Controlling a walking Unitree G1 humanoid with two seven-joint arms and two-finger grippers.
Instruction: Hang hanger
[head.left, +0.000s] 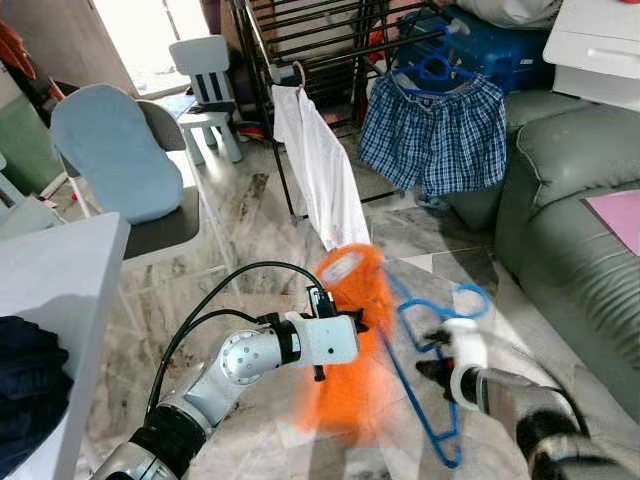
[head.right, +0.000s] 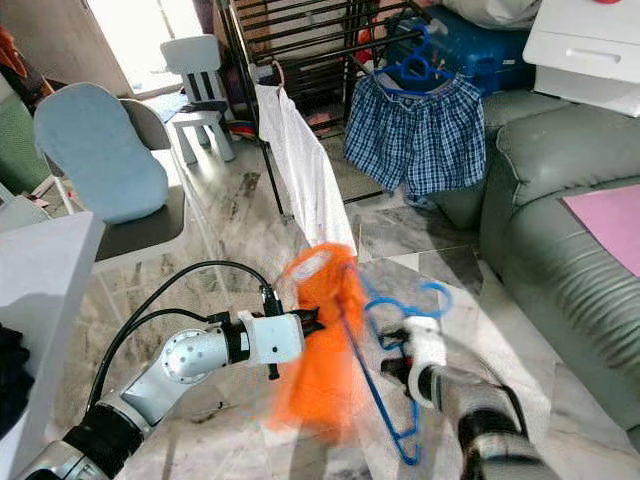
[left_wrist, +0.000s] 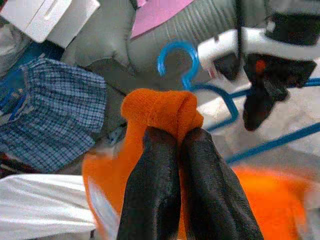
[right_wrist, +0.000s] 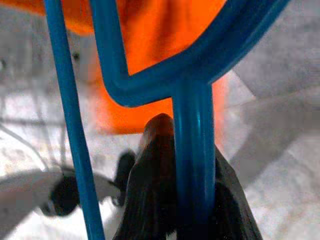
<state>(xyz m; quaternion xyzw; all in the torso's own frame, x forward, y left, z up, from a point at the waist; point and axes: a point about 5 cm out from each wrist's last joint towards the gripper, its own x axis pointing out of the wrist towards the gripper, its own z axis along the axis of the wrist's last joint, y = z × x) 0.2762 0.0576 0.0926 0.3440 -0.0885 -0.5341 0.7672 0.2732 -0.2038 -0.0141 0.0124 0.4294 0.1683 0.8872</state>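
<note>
A blue plastic hanger (head.left: 430, 370) hangs low in front of me, its hook (head.left: 470, 298) pointing right. My right gripper (head.left: 437, 350) is shut on one of its arms, and the right wrist view has the blue arm (right_wrist: 192, 150) clamped between the black fingers (right_wrist: 155, 190). An orange cloth (head.left: 355, 350) droops beside the hanger, touching its left arm. My left gripper (head.left: 362, 325) is shut on a bunched fold of that orange cloth (left_wrist: 162, 110). A black drying rack (head.left: 310, 40) stands farther ahead with a white shirt (head.left: 320, 165) and blue checked shorts (head.left: 432, 135) hung on it.
A grey sofa (head.left: 575, 220) lies at the right with a pink sheet (head.left: 620, 215) on it. At the left, a chair with a blue cushion (head.left: 110, 150) stands by a white table (head.left: 50, 290). A small white child's chair (head.left: 205, 85) stands behind. Marble floor lies between me and the rack.
</note>
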